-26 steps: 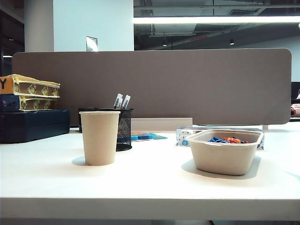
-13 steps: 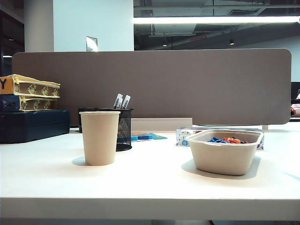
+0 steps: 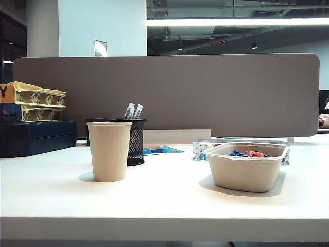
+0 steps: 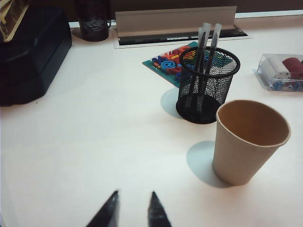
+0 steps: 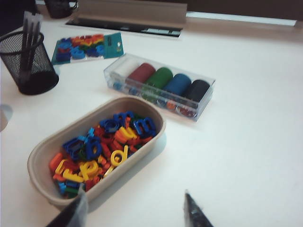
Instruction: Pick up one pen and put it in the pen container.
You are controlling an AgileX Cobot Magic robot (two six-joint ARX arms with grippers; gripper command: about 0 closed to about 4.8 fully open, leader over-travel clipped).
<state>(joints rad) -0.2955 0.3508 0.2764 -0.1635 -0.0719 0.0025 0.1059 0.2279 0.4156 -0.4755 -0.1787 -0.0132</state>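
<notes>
- The left tool hovers well above bare counter, its tips set narrow with nothing between them.
- The right tool stands wide and empty beside the beige bowl of coloured letters.
- The pens stand upright in the pen container, just behind the paper cup.
- A pen looks light, stiff and smooth; I would pinch mid-shaft, across its width, firmly enough to stop rolling.
</notes>
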